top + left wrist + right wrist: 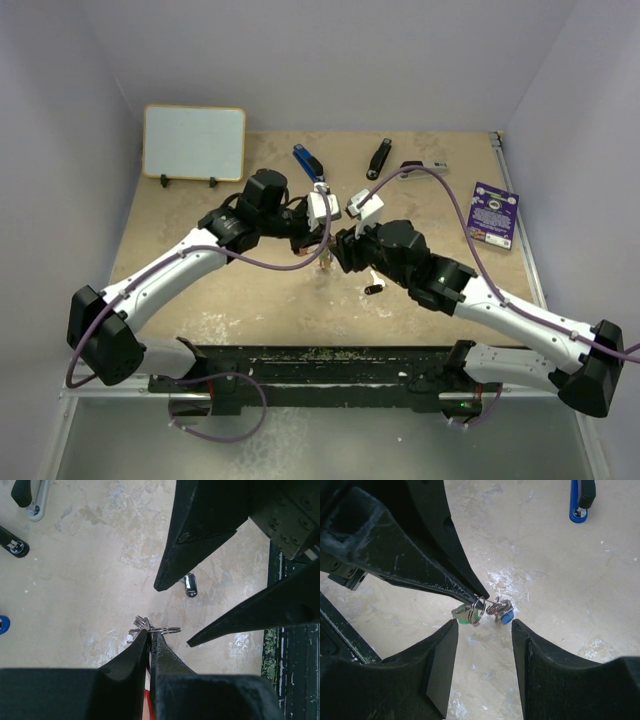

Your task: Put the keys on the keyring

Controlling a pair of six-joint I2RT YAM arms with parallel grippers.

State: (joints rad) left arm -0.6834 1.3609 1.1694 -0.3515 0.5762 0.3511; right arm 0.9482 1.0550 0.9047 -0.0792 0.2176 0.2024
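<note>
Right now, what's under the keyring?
Only bare table shows beneath the keyring; a green key and blue key dangle from it. The shut left gripper covers the rest.

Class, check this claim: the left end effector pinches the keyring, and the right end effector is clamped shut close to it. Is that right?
Not quite. The left end effector does pinch the keyring, but the right end effector stands open close to it, as the right wrist view shows.

Whiteboard (194, 142), blue stapler (307, 160), purple card (493, 214)
</note>
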